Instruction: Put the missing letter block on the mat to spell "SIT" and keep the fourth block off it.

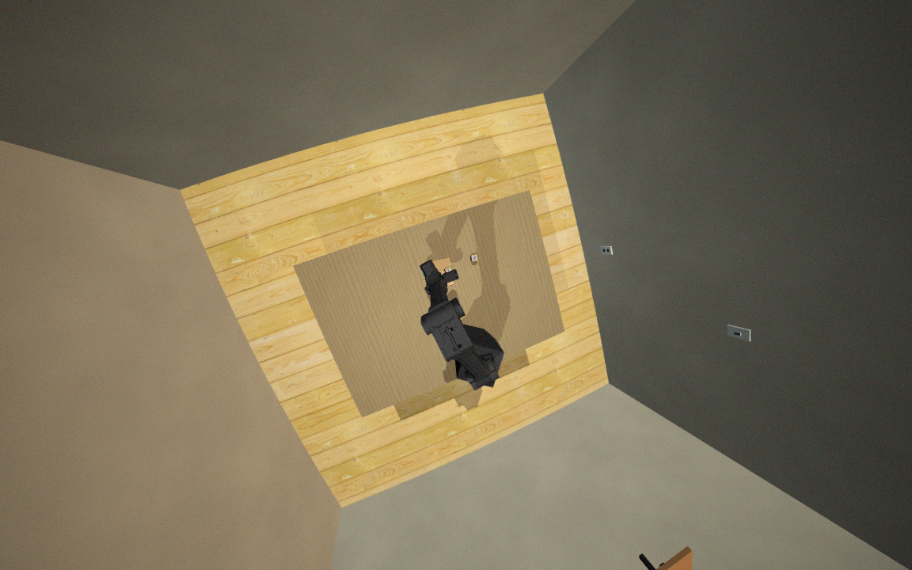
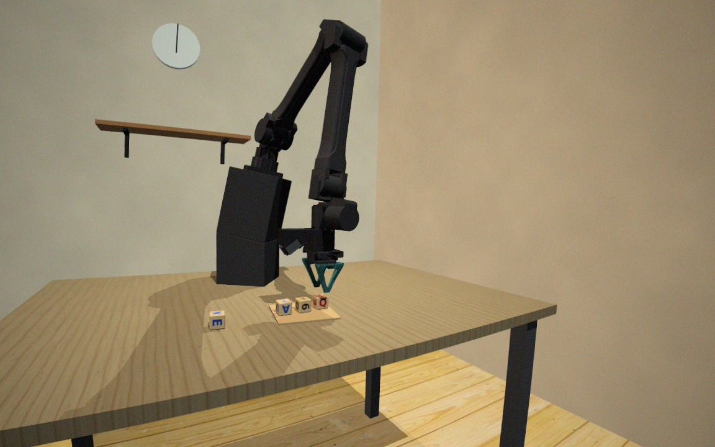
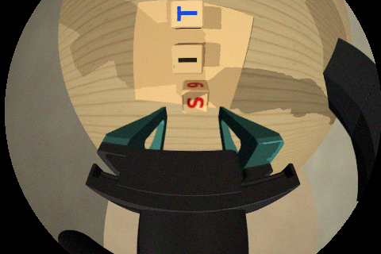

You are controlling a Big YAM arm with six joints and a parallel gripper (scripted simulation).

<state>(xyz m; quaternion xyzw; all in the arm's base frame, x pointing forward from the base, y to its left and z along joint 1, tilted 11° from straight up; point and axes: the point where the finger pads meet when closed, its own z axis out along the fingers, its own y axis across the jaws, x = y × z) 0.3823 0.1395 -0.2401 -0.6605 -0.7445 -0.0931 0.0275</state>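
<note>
Teal fingers are parted and hold nothing. They hang just above the S block (image 3: 194, 98) with one on either side of it, and nothing is touching. The S block sits at the end of the mat (image 3: 154, 53), next to the I block (image 3: 187, 59), with the T block (image 3: 186, 14) beyond that. For a reader at the base this reads S-I-T from left to right. The spare block (image 2: 216, 319) is on the table (image 2: 432, 311), well off the mat. My read is that placement is done and the step now is to retreat. Go straight up along the finger axis with no lateral or wrist motion until the tips are well above block height. Keep the opening as it is, since closing this low could clip a top edge and twist the block. Two things to check first. In the wrist view the S block's outer edge lies right at the mat's end edge, and I can't tell if it's fully on. It also looks slightly yawed compared with its neighbours. Its S face looks like the top, with a 6 or 9 on the side facing the I block, but I can't confirm the S's rotation from this angle. If either check fails, regrip and nudge it toward the I block.
</note>
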